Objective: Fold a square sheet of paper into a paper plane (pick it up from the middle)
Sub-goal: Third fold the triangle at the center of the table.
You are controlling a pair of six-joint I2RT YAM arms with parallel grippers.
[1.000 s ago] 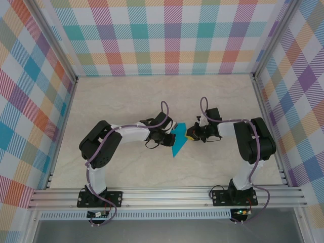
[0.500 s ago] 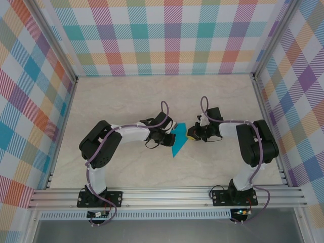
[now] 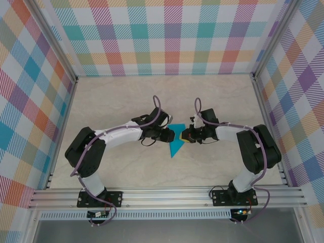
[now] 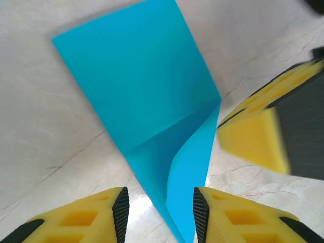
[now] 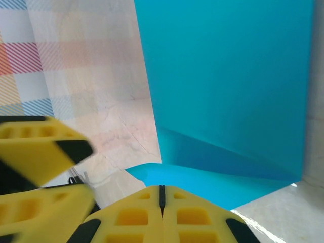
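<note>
Marble tabletop (image 3: pixel 111 101) | left claw (image 3: pixel 171 135) has just released, jaws parted above the tip of the blue paper (image 3: pixel 175 147) | right claw (image 3: pixel 186 136) clenched just above its right edge | fold apparently set, next crease due

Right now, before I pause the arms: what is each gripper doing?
Left gripper: open, the sheet of paper lying loose below its jaws.
Right gripper: shut just above the paper's edge.

Pale marbled tabletop (image 3: pixel 116 101); pastel plaid walls (image 3: pixel 167 35) on three sides; aluminium rail (image 3: pixel 167 197) along near edge
</note>
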